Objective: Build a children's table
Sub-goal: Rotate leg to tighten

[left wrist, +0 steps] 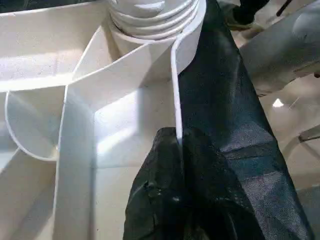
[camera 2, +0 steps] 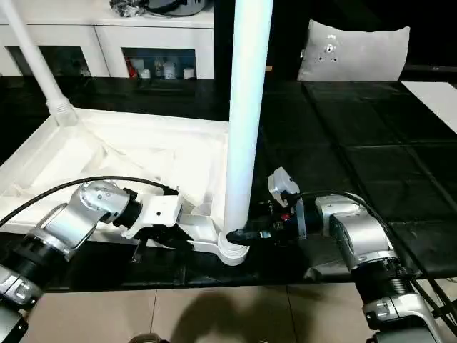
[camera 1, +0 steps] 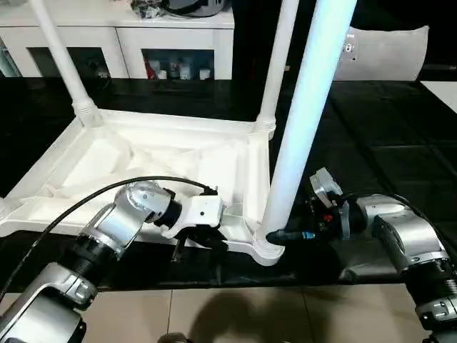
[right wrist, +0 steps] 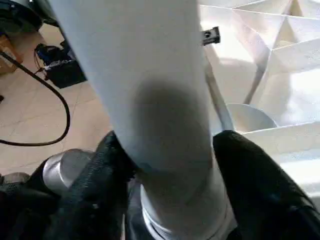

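The white tabletop (camera 1: 143, 161) lies upside down on a black surface, ribbed underside up. Three white legs stand in its corner sockets: far left (camera 1: 61, 57), far right (camera 1: 278, 64) and near right (camera 1: 303, 128). My left gripper (camera 1: 196, 239) is shut on the tabletop's thin front rim (left wrist: 176, 100), just beside the near right socket (camera 1: 265, 249). My right gripper (camera 1: 285, 236) reaches in from the right at the foot of the near right leg (right wrist: 150, 90). Its black fingers (right wrist: 100, 185) sit against both sides of the tube, just above the socket.
The black surface (camera 1: 371, 143) extends to the right and behind. A white cabinet (camera 1: 114, 36) with glass doors stands at the back and a white cushion (camera 1: 385, 53) at the back right. Beige floor tiles (camera 1: 250, 314) run along the near edge. A black cable (camera 1: 86, 200) loops over my left forearm.
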Controlling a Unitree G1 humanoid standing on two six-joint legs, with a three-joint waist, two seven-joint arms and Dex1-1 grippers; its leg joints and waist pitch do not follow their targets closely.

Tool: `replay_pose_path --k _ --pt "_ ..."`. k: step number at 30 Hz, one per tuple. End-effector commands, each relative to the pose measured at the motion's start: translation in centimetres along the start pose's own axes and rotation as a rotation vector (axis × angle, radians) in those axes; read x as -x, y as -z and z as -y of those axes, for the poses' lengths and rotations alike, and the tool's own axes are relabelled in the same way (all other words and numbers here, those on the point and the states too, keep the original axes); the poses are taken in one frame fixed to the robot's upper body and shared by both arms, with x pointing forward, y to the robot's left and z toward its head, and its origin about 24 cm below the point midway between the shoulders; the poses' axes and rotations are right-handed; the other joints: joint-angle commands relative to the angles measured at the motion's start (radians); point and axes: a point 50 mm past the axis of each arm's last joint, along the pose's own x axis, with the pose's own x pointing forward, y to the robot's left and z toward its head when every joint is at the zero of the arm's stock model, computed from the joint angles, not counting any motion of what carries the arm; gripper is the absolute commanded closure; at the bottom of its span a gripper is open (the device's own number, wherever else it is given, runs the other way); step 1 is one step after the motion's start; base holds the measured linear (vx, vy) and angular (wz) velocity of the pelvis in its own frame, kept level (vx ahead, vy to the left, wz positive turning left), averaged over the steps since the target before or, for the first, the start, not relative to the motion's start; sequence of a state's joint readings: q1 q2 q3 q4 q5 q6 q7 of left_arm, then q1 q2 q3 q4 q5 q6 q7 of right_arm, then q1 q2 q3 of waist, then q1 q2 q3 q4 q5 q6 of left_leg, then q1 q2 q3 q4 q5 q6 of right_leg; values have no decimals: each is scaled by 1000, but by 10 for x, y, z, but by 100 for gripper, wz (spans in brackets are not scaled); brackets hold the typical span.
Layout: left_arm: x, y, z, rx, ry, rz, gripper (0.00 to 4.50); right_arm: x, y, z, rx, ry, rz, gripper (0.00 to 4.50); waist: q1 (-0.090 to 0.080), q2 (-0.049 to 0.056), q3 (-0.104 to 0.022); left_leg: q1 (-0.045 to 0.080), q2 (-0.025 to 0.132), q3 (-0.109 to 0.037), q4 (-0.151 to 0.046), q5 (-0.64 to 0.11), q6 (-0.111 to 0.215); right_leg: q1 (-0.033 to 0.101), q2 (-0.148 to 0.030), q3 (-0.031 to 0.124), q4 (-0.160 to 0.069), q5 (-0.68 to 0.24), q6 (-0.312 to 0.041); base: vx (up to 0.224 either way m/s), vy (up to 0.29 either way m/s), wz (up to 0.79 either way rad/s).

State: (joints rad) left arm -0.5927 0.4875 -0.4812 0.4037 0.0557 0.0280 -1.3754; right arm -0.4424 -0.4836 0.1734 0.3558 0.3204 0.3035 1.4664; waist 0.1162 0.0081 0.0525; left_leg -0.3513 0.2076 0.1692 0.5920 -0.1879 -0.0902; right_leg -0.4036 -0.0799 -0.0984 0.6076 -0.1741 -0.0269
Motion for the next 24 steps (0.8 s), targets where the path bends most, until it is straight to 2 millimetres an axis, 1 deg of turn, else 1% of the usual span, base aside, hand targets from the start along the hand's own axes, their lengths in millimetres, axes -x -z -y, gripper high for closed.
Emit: replay_pose_path --k 1,2,3,5,6,8,9,10,11,12,13,14,15,16,17,18,19,20,21,22,23,24 --pt "-4 -7 0 -56 45 -13 450 -1 -3 -2 10 -19 1 213 -4 -6 -67 0 23 1 -66 -191 51 56 -62 51 -83 -315 -161 0 0 0" --pt "-5 -7 0 -54 45 -12 450 -2 -2 -3 7 -20 -1 220 -3 0 -67 0 22 0 -65 -190 50 57 -63 51 -83 -318 -160 0 0 0" --pt "-5 -7 0 -51 43 -9 450 -2 -2 -3 4 -21 1 223 -4 -3 -66 -1 23 0 -66 -195 49 57 -62 50 -85 -326 -157 0 0 0" --pt "-5 -6 0 -39 36 1 450 -2 -2 -3 -4 -21 9 232 -4 -4 -66 1 22 0 -67 -200 47 57 -62 50 -86 -337 -153 0 0 0" --pt "-6 -6 0 -32 32 6 450 -2 -1 -4 -6 -20 13 244 -3 -8 -66 1 22 0 -66 -196 48 57 -62 50 -85 -341 -150 0 0 0" --pt "-6 -6 -1 0 10 26 450 -4 -2 -4 -19 -12 36 246 -3 -8 -66 1 22 1 -67 -189 49 56 -62 51 -85 -344 -146 0 0 0" --pt "-7 -8 -3 75 -47 67 450 -9 -3 -1 -41 61 71 247 -6 -12 -65 -1 23 2 -67 -180 47 57 -62 52 -84 -337 -149 0 0 0" --pt "-8 -8 -4 110 -76 81 450 -12 -3 0 -45 105 76 248 -3 -7 -65 -1 23 0 -67 -179 45 56 -63 51 -82 -338 -150 0 0 0" --pt "-9 -8 -5 134 -99 87 450 -15 -3 2 -41 147 74 248 -9 -10 -63 -3 20 0 -68 -186 40 56 -62 49 -86 -367 -141 0 0 0" --pt "-10 -9 -6 160 -130 94 450 -18 -2 6 -38 213 69 248 -10 -7 -61 1 15 -1 -67 -202 33 52 -63 47 -95 -428 -122 0 0 0" --pt "-10 -9 -6 167 -138 99 450 -19 -2 7 -39 231 72 249 -14 -7 -59 1 16 -1 -68 -211 28 51 -63 47 -97 -453 -111 0 0 0" --pt "-12 -11 -7 197 -170 116 450 -23 -3 12 -46 306 86 249 -20 -7 -57 3 14 -2 -69 -224 19 51 -64 45 -103 -500 -92 0 0 0" --pt "-13 -13 -8 221 -195 130 450 -26 -4 16 -54 367 99 250 -30 -7 -57 1 10 -3 -68 -229 13 50 -62 43 -108 -524 -78 0 0 0" --pt "-16 -17 -12 263 -251 152 450 -31 -4 21 -73 455 110 251 -40 -5 -59 -7 11 -6 -71 -219 7 55 -61 42 -104 -510 -73 0 0 0" --pt "-18 -20 -15 296 -293 166 450 -35 -4 26 -88 528 116 252 -43 -3 -59 -6 10 -8 -71 -215 5 54 -60 40 -104 -501 -73 0 0 0" --pt "-18 -20 -15 296 -293 166 450 -35 -4 26 -88 528 116 253 -54 -6 -61 -4 9 -8 -69 -218 6 52 -59 40 -104 -486 -79 0 0 0" --pt "-23 -27 -20 345 -375 176 450 -41 -4 32 -134 645 127 253 -58 -5 -63 -6 9 -9 -69 -214 10 56 -59 41 -102 -473 -84 0 0 0" --pt "-25 -30 -22 367 -413 180 450 -43 -4 34 -150 697 130 253 -67 -6 -62 -9 9 -6 -68 -197 14 54 -56 43 -99 -432 -99 0 0 0" --pt "-25 -31 -23 371 -424 182 450 -44 -4 35 -155 710 131 253 -74 -6 -65 -11 6 -6 -65 -182 20 57 -56 43 -97 -410 -108 0 0 0" --pt "-27 -33 -25 383 -454 187 450 -45 -4 37 -170 746 133 253 -75 -8 -66 -13 6 -5 -64 -170 25 59 -57 44 -96 -398 -109 0 0 0" --pt "-27 -33 -25 383 -454 187 450 -45 -4 37 -170 746 133 253 -76 -8 -67 -12 6 -4 -63 -162 31 58 -55 45 -95 -383 -113 0 0 0" --pt "-34 -44 -30 416 -523 221 450 -52 -7 38 -146 772 176 219 -74 -6 -71 -15 7 -1 -60 -131 43 59 -55 48 -90 -320 -130 0 0 0"
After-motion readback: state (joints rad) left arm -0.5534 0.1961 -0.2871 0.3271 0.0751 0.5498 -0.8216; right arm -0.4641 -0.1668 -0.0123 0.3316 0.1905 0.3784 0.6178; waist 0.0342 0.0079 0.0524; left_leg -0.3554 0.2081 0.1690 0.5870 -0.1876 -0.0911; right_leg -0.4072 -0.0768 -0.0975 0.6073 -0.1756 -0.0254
